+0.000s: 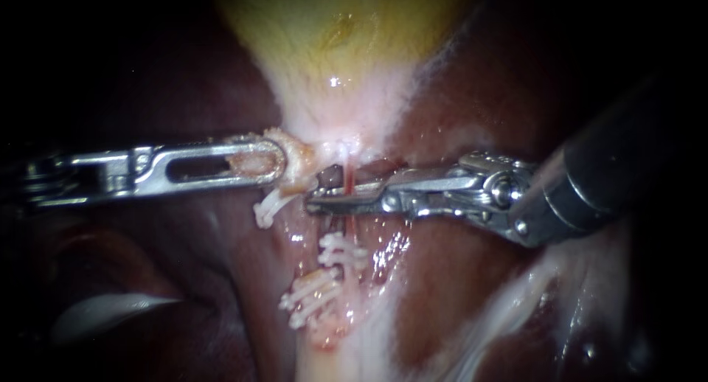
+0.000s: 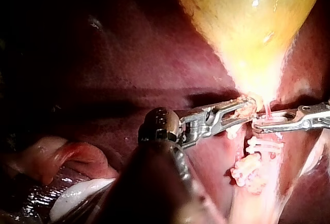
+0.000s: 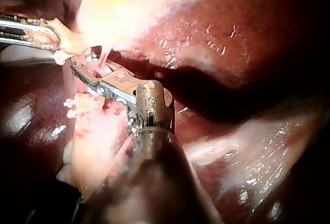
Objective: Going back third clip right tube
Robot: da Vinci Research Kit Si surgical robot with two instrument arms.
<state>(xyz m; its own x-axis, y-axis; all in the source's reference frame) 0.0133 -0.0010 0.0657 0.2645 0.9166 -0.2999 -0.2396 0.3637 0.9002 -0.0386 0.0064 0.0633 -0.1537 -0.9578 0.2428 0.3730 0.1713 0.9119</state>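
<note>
Dark red liver (image 1: 472,279) all round, yellow gallbladder (image 1: 324,28) up top. Your left instrument (image 1: 279,163) comes in from left, jaws clamped on pale tissue (image 1: 299,157) at gallbladder's foot. Your right instrument (image 1: 318,190) has jaws spread a bit, thin red tube (image 1: 347,174) running across gap between them. White clips (image 1: 343,251) sit on tube just below those jaws, lone clip (image 1: 267,206) hangs under left jaws

Bright centre, dark edges, wet glare on gallbladder (image 1: 335,35)
</note>
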